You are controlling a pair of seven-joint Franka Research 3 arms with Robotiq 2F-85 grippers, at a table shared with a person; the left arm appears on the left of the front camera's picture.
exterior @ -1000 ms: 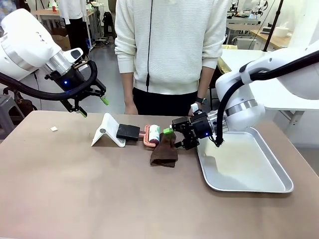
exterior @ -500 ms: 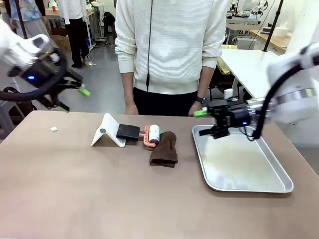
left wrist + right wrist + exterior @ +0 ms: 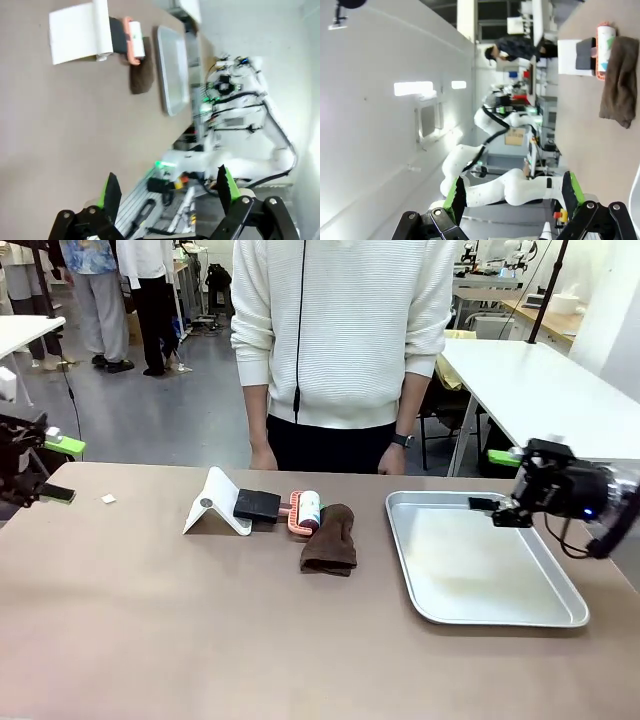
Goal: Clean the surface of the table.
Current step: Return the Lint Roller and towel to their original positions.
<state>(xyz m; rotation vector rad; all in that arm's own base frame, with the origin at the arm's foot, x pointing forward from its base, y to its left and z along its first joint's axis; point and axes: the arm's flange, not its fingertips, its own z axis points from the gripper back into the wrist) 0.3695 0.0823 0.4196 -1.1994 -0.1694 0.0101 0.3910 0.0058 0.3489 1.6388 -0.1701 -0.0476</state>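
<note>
The table is a wide brownish-taupe top. Near its far middle lie a brown cloth, a pink lint roller, a black block and a white folded stand. My left gripper hangs open off the table's left end, holding nothing. My right gripper stands open and empty over the far right of the metal tray. In the left wrist view the open left gripper looks along the table. In the right wrist view the right gripper is open, with the cloth far off.
A person in a white sweater stands at the far edge, hands low by the table. A small white scrap lies at the far left. White-topped tables stand behind on the right. The tray holds nothing.
Both arms have drawn back outward. The left gripper swung left and up past the table's end. The right gripper left the cloth and moved right across the tray. The things on the table stayed put.
</note>
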